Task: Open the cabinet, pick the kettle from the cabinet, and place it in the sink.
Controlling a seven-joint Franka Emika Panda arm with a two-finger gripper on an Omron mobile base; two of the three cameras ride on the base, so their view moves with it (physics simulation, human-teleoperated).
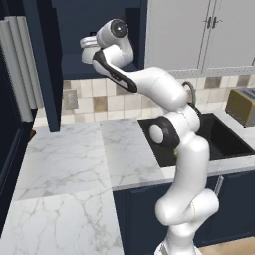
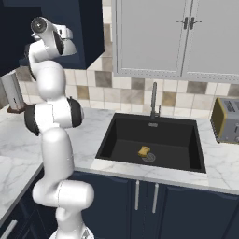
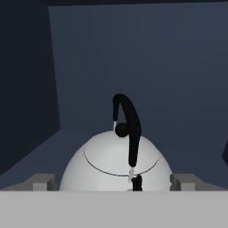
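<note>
Navy cabinet (image 3: 133,53) holds kettle (image 3: 111,162); sponge (image 2: 144,151) in sink (image 2: 121,128).

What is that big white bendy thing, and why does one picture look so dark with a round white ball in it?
That is a robot arm in a pretend kitchen. Two pictures come from cameras behind it, left and right. The dark picture comes from a camera on its hand, reaching inside the open cabinet. The ball is a kettle with a black handle. The gripper is open around it, not yet squeezing. Below are the black sink with a yellow sponge, and a toaster.
</note>
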